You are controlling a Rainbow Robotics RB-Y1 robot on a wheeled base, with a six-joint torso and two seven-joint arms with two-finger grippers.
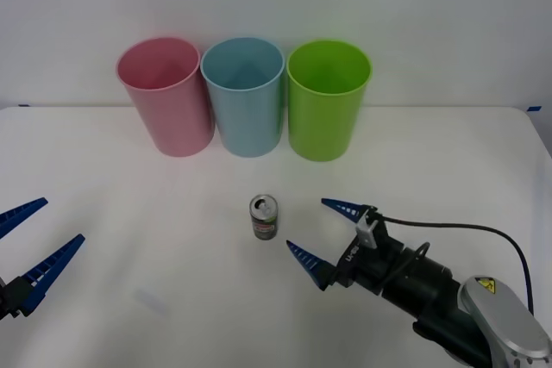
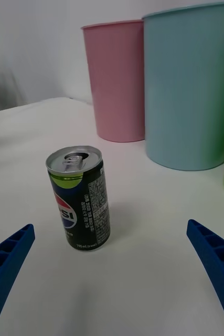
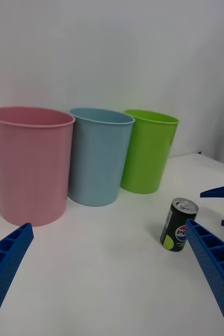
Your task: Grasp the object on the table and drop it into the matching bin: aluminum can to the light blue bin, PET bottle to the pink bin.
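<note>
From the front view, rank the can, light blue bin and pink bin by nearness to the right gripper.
From the right gripper:
1. Small metal drink can, just to its left on the table.
2. Tall light blue plastic bin, middle of the back row.
3. Tall pink plastic bin, back left.

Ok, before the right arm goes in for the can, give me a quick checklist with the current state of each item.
1. Aluminum can upright on the table: ok.
2. Right gripper open wide enough for the can: ok.
3. Right gripper around the can: not ok, it sits beside the can, short of it.
4. Path from right gripper to can free: ok.
5. Light blue bin upright, mouth open, between the pink bin and the lime green bin: ok.
6. Left gripper open at the table's left, away from the can: ok.
</note>
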